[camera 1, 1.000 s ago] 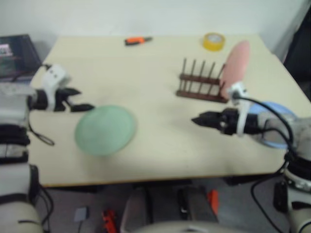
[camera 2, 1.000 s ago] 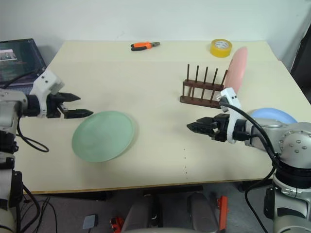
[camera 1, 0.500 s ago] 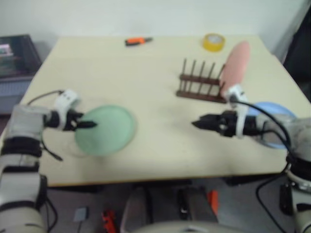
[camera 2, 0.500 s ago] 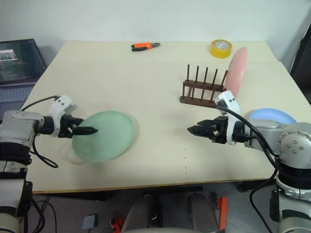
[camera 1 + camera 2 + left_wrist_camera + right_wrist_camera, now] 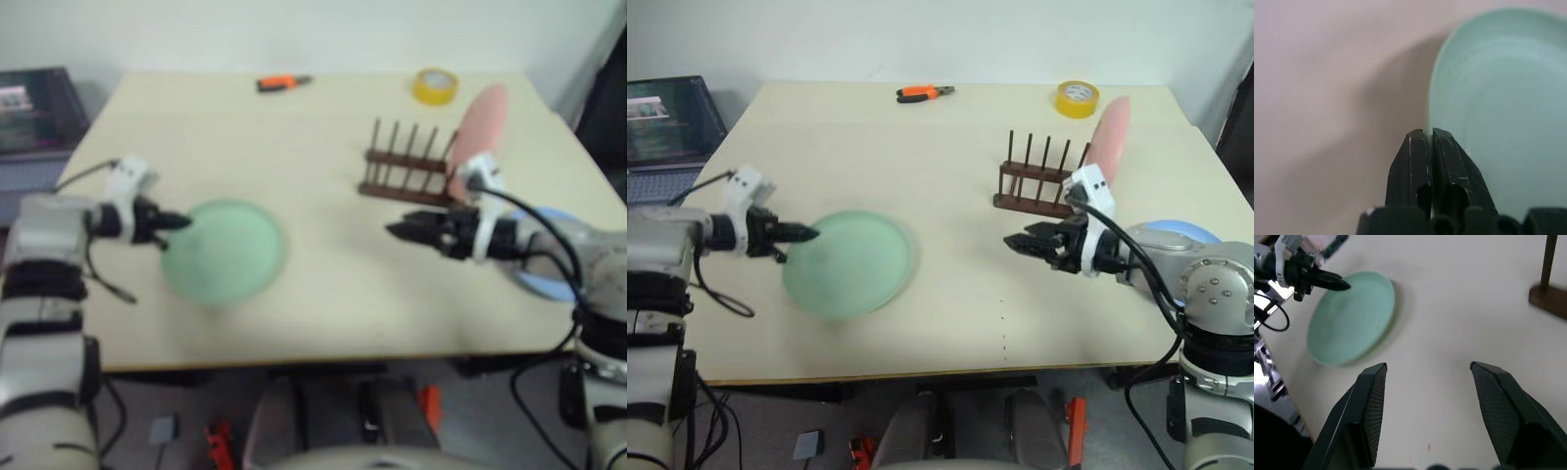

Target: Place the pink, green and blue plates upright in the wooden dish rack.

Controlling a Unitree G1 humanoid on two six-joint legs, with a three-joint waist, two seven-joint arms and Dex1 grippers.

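The green plate (image 5: 852, 264) lies on the table's left half. My left gripper (image 5: 808, 233) is shut on its left rim, and in the left wrist view the fingertips (image 5: 1420, 139) pinch the edge of the green plate (image 5: 1498, 98). The wooden dish rack (image 5: 1038, 181) stands at the back right. The pink plate (image 5: 1109, 137) stands upright at the rack's right end. The blue plate (image 5: 1176, 233) lies flat at the right edge, partly hidden behind my right arm. My right gripper (image 5: 1014, 242) hovers open over the table in front of the rack, holding nothing.
A yellow tape roll (image 5: 1076, 98) and an orange-and-black tool (image 5: 924, 93) lie along the table's far edge. A laptop (image 5: 671, 113) sits off the table's left side. Bare tabletop (image 5: 950, 196) lies between the green plate and the rack.
My left gripper came in to the green plate's left rim and shut on it. The plate has shifted slightly right. My right gripper shifted a little sideways, still open.
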